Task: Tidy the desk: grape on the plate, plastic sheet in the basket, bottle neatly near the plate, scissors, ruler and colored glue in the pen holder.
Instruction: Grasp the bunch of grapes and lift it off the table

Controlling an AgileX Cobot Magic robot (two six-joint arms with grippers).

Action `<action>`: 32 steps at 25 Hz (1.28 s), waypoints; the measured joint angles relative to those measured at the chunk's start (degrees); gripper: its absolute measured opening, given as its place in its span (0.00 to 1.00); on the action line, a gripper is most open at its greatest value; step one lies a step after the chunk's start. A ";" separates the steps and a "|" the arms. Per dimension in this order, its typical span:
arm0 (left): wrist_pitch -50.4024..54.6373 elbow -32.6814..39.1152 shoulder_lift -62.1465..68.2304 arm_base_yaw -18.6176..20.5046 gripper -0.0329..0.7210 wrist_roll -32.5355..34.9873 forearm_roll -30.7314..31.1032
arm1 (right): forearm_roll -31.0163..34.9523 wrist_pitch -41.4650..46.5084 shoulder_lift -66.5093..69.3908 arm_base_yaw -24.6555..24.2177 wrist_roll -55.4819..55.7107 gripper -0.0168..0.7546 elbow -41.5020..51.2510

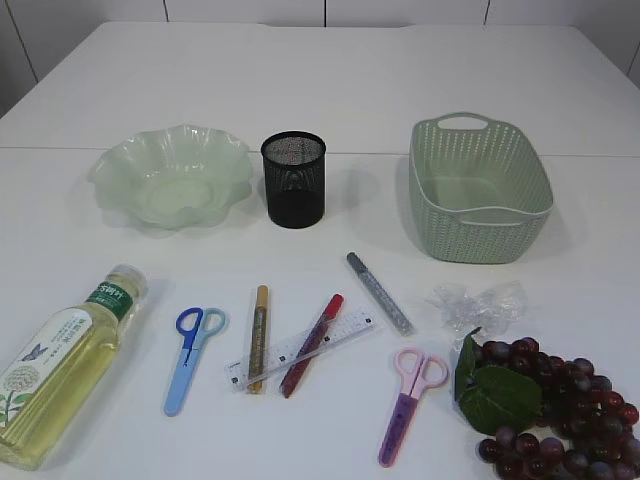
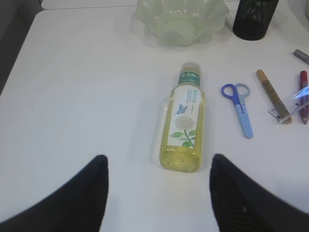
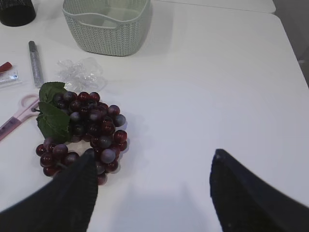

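My left gripper is open and empty, just short of the base of the lying bottle of yellow liquid. My right gripper is open and empty, to the right of the dark grape bunch. In the exterior view the green wavy plate, black mesh pen holder and green basket stand at the back. In front lie blue scissors, pink scissors, a clear ruler, gold, red and silver glue pens, and the crumpled plastic sheet.
The white table's left edge shows in the left wrist view and its right edge in the right wrist view. Neither arm shows in the exterior view.
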 joint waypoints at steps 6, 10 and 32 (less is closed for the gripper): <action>0.00 0.00 0.00 0.00 0.68 0.00 0.00 | 0.00 0.00 0.00 0.00 0.00 0.75 0.00; 0.00 0.00 0.00 0.00 0.68 0.00 0.00 | 0.00 0.00 0.00 0.00 0.00 0.75 0.00; 0.00 0.00 0.00 0.00 0.68 0.00 0.00 | -0.28 -0.28 0.00 0.00 0.00 0.75 0.00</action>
